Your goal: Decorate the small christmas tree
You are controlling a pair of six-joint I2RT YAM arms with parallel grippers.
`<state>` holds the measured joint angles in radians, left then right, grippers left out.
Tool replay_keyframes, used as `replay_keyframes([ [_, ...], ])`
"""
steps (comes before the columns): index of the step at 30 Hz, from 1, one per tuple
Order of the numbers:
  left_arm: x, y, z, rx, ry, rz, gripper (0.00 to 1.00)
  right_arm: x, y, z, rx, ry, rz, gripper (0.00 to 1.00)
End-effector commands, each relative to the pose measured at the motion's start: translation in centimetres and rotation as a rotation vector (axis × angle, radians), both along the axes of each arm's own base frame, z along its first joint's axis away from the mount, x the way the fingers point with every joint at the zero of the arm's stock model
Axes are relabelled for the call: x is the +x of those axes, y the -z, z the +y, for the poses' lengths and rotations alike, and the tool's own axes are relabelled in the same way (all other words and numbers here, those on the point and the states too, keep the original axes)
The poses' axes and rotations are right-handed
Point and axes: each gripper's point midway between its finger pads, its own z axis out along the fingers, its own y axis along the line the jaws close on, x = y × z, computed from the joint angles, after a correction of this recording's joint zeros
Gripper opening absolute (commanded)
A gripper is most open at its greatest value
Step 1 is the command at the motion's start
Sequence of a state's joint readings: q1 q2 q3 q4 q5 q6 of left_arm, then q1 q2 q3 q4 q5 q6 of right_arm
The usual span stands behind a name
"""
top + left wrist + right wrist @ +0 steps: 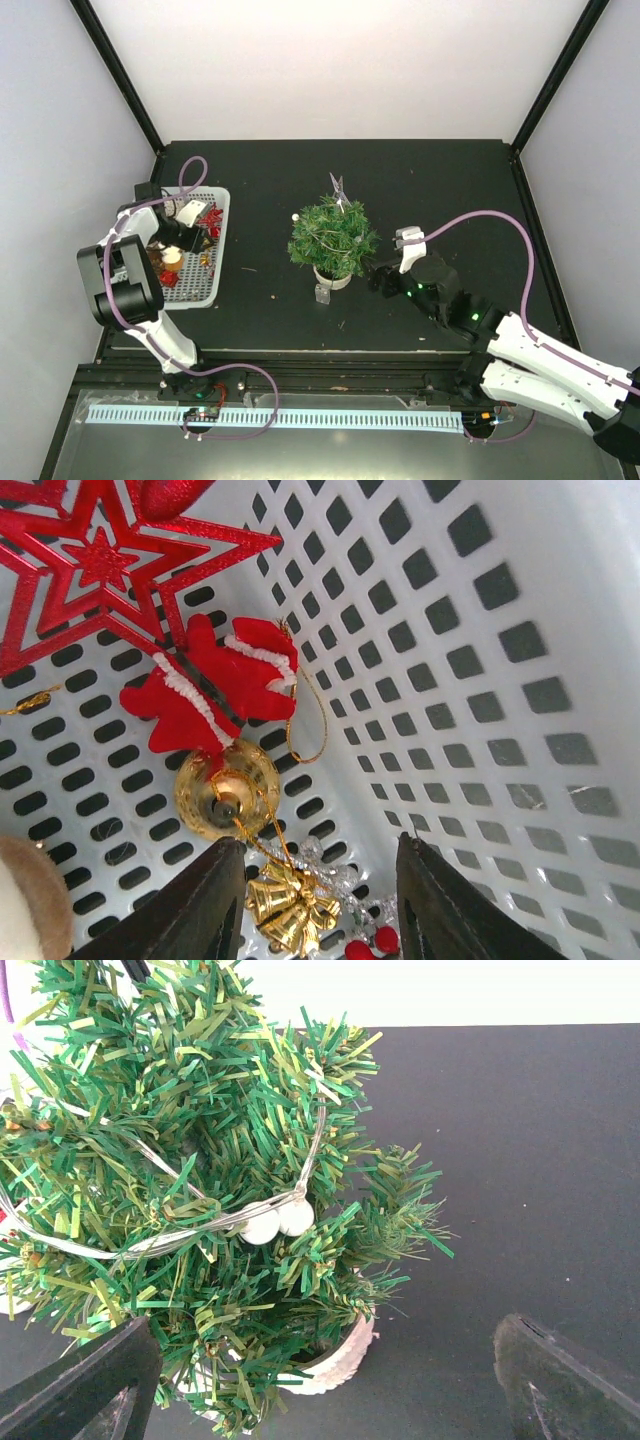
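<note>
Well, seen from above, the small christmas tree (333,240) stands in its pot at the middle of the table (450,180). The right gripper (385,275) sits just beside it and the left gripper (172,245) is down in the white basket (222,215) at the left. At the left wrist, the fingers (200,910) are parted and clamp nothing. A cluster of gold bells (290,910) lies between them, with a gold bauble (225,792) and a red bow (215,685) just beyond and a red star (100,565) further off. I'd say the pick is best done by settling lower, closing on the bells alone, and lifting slowly, since the thin gold cord (318,715) may drag its neighbours along. At the right wrist, the fingers (90,1380) are spread wide and hold nothing. The tree's white pot (335,1360) is near them, and a silver wire (150,1240) with white beads (280,1220) is draped over the branches. That hand would do well to stay low by the pot, out of the wire.
</note>
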<state>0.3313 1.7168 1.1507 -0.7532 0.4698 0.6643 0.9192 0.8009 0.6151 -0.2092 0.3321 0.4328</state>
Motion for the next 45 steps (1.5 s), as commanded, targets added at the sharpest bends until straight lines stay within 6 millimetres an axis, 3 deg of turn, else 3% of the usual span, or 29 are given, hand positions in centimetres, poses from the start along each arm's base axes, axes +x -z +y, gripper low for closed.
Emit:
replay_keyframes([
  [1, 0.8, 1.0, 0.1, 0.014, -0.014, 0.008, 0.41, 0.3, -0.3, -0.1, 0.016, 0.02, -0.012, 0.92],
  [6, 0.6, 2.0, 0.2, 0.018, -0.016, 0.035, 0.3, 0.4, -0.2, -0.1, 0.013, 0.02, -0.013, 0.92],
  [11, 0.5, 2.3, 0.5, 0.033, -0.017, 0.038, 0.27, 0.4, -0.2, 0.1, 0.013, 0.016, -0.011, 0.92],
  [19, 0.9, 2.0, 0.8, 0.045, -0.028, 0.028, 0.02, 0.3, -0.2, 0.2, 0.022, 0.006, -0.007, 0.92],
  [27, 1.5, -3.3, 0.5, 0.049, -0.026, -0.073, 0.02, 0.1, -0.4, 0.2, 0.033, 0.0, -0.007, 0.92],
  [34, 0.8, -8.2, -0.4, 0.034, -0.003, -0.141, 0.02, -0.2, -0.9, -0.2, 0.05, -0.002, -0.016, 0.92],
  [36, 0.5, -8.5, -0.4, 0.04, 0.0, -0.145, 0.02, -0.3, -0.7, -0.1, 0.05, -0.007, -0.013, 0.92],
  [37, 0.3, -8.2, -0.4, 0.04, 0.0, -0.136, 0.09, -0.4, -0.6, -0.1, 0.05, -0.011, -0.008, 0.92],
  [39, -0.1, -6.9, -0.4, 0.04, -0.012, -0.099, 0.37, -0.5, -0.4, 0.1, 0.049, -0.019, 0.0, 0.92],
  [40, -0.2, -6.1, -0.2, 0.045, -0.024, -0.085, 0.42, -0.5, -0.3, 0.2, 0.047, -0.021, 0.003, 0.92],
  [45, -0.5, -2.8, 0.3, 0.071, -0.079, -0.034, 0.43, -0.4, -0.3, 0.2, 0.047, -0.022, 0.003, 0.92],
])
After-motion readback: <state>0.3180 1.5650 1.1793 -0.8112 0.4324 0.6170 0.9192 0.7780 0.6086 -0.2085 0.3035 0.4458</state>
